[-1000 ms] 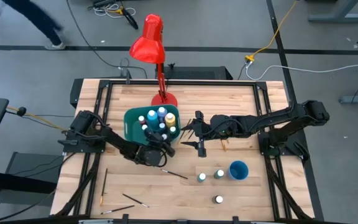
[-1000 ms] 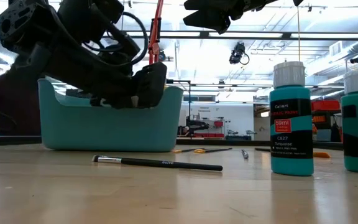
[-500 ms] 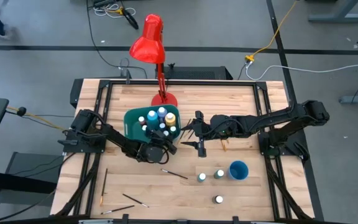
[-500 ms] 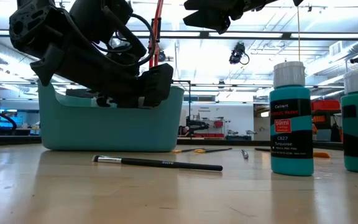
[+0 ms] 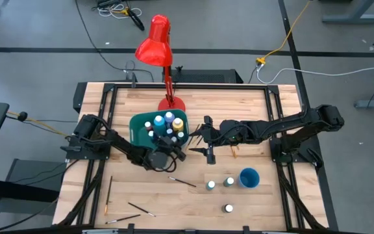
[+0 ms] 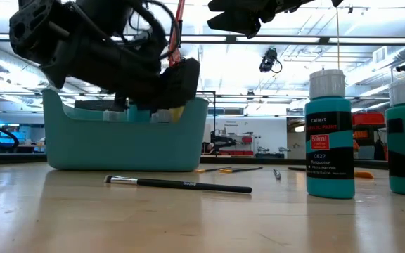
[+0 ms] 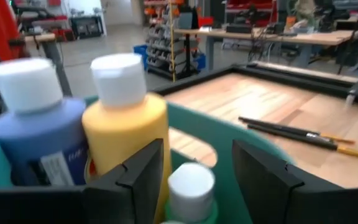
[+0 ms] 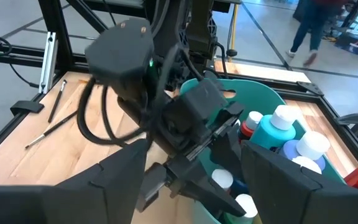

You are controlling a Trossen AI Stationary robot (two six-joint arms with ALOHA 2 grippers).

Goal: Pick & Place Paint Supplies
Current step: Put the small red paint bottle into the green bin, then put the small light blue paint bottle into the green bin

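The teal bin (image 5: 137, 130) holds several white-capped paint bottles, among them a yellow one (image 7: 126, 130) and a blue one (image 7: 39, 137). My left gripper (image 5: 173, 151) reaches about level over the bin's near right corner, part open before a greenish white-capped bottle (image 7: 191, 183). My right gripper (image 5: 204, 138) hangs open above the table just right of the bin, with nothing between its fingers. Three more bottles (image 5: 210, 185) (image 5: 229, 182) (image 5: 228, 208) stand upright on the wood, and a thin dark brush (image 5: 182, 182) lies flat near them. My left gripper has the bottle beyond its two fingers, and the white cap (image 7: 191, 180) shows in the gap. The fingers come about level from the table's near left, over the bin's rim (image 7: 222, 127). Where they meet the body lies below the picture's edge.
A blue cup (image 5: 249, 177) stands right of the loose bottles. More brushes (image 5: 141, 209) (image 5: 109, 194) lie near the front left. A red lamp's base (image 5: 172, 104) stands behind the bin. Two brushes (image 5: 232, 153) lie under my right arm. A turquoise bottle (image 6: 329, 133) is close to the low camera.
My left gripper has risen a little at the bin's near right corner, and its fingers now stand above the rim in the low view.
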